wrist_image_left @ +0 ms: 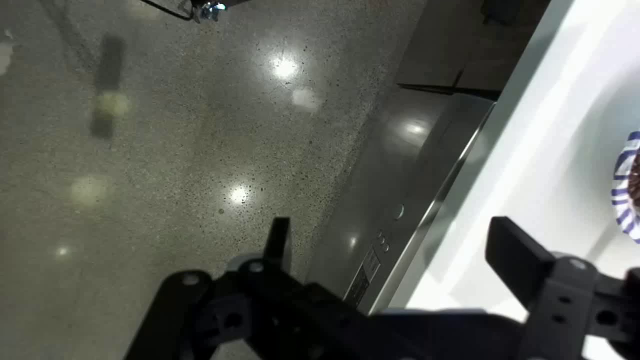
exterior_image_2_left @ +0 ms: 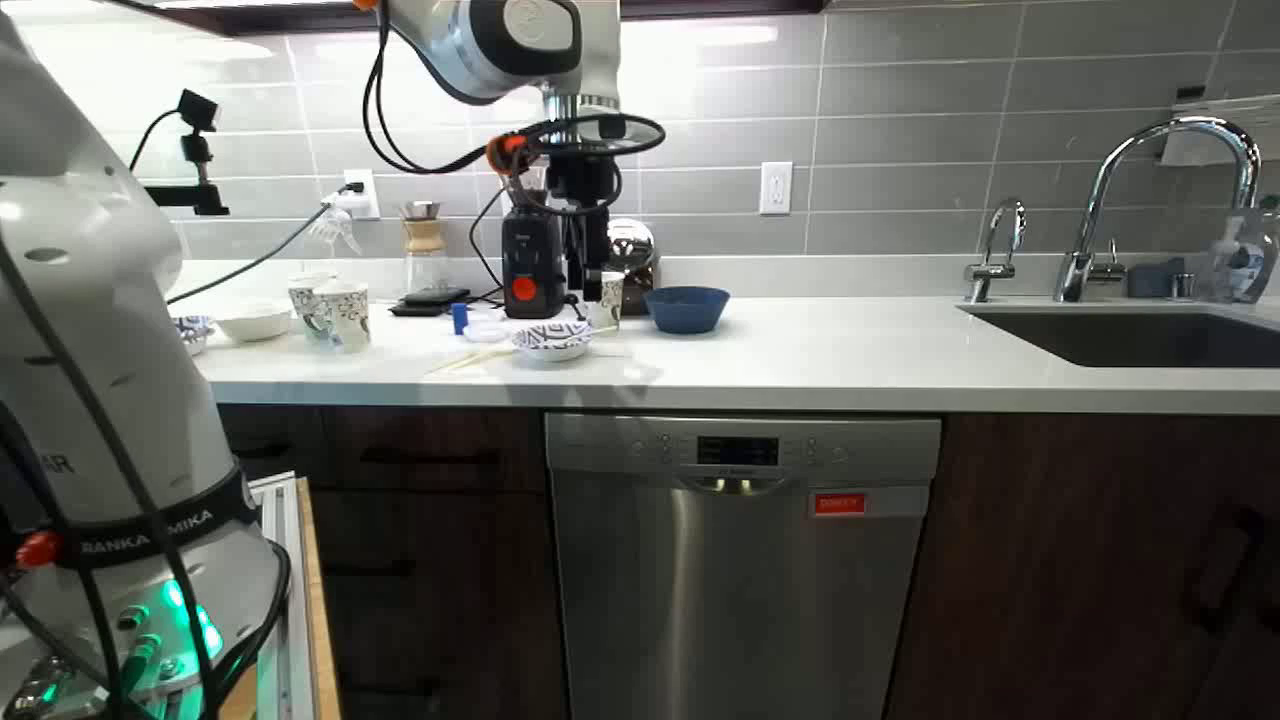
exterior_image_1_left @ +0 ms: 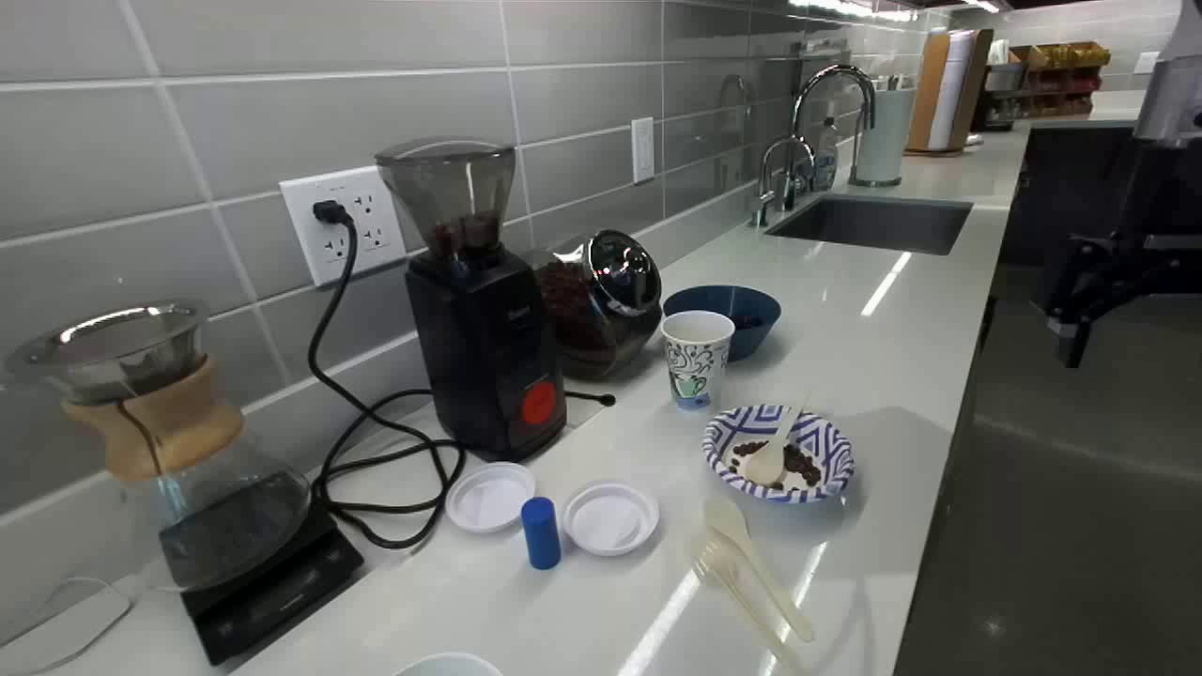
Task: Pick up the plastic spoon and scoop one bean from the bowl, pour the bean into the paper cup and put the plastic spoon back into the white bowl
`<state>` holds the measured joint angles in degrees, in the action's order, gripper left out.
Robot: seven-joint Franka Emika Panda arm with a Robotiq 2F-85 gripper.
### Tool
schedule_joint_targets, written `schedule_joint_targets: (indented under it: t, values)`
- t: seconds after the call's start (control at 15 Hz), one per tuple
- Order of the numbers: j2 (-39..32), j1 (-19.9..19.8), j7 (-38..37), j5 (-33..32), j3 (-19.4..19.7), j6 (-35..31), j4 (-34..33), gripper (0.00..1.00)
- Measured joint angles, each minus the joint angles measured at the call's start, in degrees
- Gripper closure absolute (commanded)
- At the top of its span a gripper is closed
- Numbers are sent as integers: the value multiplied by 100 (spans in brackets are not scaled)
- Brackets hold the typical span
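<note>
Wrist view alone shows gripper (wrist_image_left: 388, 237) spread wide.

In an exterior view, the spoon (exterior_image_1_left: 766, 463) is laid in one bowl (exterior_image_1_left: 833, 460); another bowl (exterior_image_1_left: 754, 341) is seen behind the cup (exterior_image_1_left: 697, 361).

Shared by all views, the worktop (exterior_image_1_left: 873, 366) is seen lengthwise from close above in an exterior view, squarely from farther off, dishwasher (exterior_image_2_left: 740, 590) below, in an exterior view, and downward, at right, in the wrist view.
</note>
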<state>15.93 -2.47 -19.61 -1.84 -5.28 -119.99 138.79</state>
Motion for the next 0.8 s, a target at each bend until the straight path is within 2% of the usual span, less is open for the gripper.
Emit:
schedule_joint_targets:
  t: [0.8]
  values:
    - [-9,21,0,57,13,27,-13,0]
